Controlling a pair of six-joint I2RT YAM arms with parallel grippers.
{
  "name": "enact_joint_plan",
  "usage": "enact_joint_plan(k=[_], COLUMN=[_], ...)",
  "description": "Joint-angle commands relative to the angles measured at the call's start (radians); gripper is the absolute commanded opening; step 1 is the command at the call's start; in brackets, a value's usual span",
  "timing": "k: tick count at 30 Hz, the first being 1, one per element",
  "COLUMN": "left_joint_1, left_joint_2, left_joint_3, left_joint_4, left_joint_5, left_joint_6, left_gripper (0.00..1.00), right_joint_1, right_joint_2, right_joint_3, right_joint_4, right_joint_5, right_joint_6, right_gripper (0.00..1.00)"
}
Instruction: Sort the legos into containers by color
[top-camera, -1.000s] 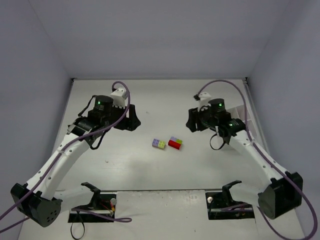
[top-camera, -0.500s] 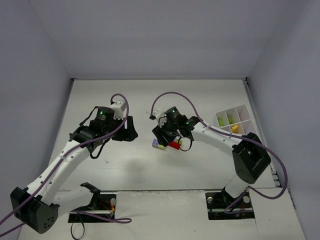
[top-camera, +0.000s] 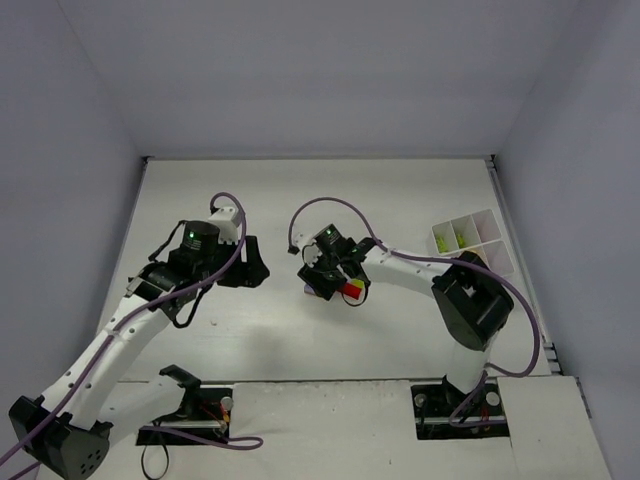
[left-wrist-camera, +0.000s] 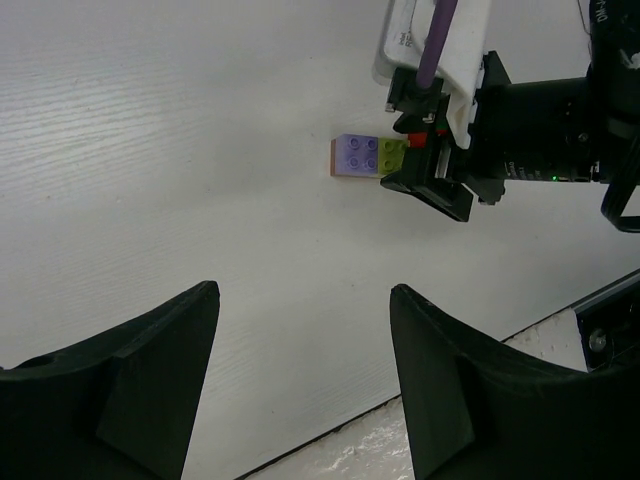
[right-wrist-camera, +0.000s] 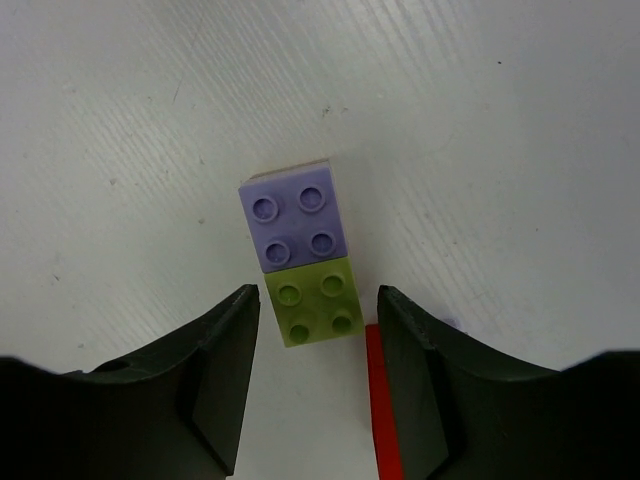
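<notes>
A lavender lego (right-wrist-camera: 298, 227) and a lime green lego (right-wrist-camera: 315, 305) lie end to end on the white table. A red lego (right-wrist-camera: 378, 400) lies just beside them, partly under one finger. My right gripper (right-wrist-camera: 318, 298) hangs over them, open, its jaws on either side of the lime green lego with a gap on each side. From above, the right gripper (top-camera: 325, 278) hides most of the group; the red lego (top-camera: 350, 290) shows. My left gripper (left-wrist-camera: 300, 295) is open and empty, left of the legos (left-wrist-camera: 357, 155). The containers (top-camera: 487, 218) sit at the far right, lime green pieces in one compartment.
Grey walls close the table on three sides. Two black arm mounts (top-camera: 190, 385) (top-camera: 465, 380) stand at the near edge. A purple cable (top-camera: 330, 205) loops above the right wrist. The table's front seam (left-wrist-camera: 480, 350) runs near the left fingers.
The right arm moved left and down and now hangs over the legos. The left arm drew slightly nearer and lower.
</notes>
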Motion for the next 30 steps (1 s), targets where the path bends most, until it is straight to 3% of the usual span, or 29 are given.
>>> enact_joint_plan(k=[1, 3, 5, 9, 20, 30], left_joint_1=[0.007, 0.007, 0.005, 0.005, 0.007, 0.008], left_joint_2=[-0.01, -0.01, -0.01, -0.01, 0.025, 0.185], left_joint_3=[-0.002, -0.002, -0.005, 0.0, 0.09, 0.201], left_joint_4=[0.015, 0.015, 0.016, 0.021, 0.111, 0.317], left_joint_5=[-0.014, -0.013, -0.011, -0.005, 0.009, 0.194], left_joint_6=[0.001, 0.002, 0.009, 0.025, 0.039, -0.197], left_gripper=[0.63, 0.63, 0.63, 0.63, 0.63, 0.63], right_joint_1=[0.023, 0.026, 0.026, 0.027, -0.048, -0.048], right_joint_2=[-0.002, 0.0, 0.005, -0.011, -0.247, -0.4], right_joint_3=[0.046, 0.039, 0.037, 0.031, 0.039, 0.007], right_joint_4=[0.024, 0.026, 0.024, 0.026, 0.095, 0.143], right_joint_5=[0.036, 0.042, 0.045, 0.042, -0.053, -0.035], right_joint_6=[-0.025, -0.024, -0.024, -0.032, -0.016, -0.036], right_gripper=[0.47, 0.44, 0.35, 0.01, 0.0, 0.0])
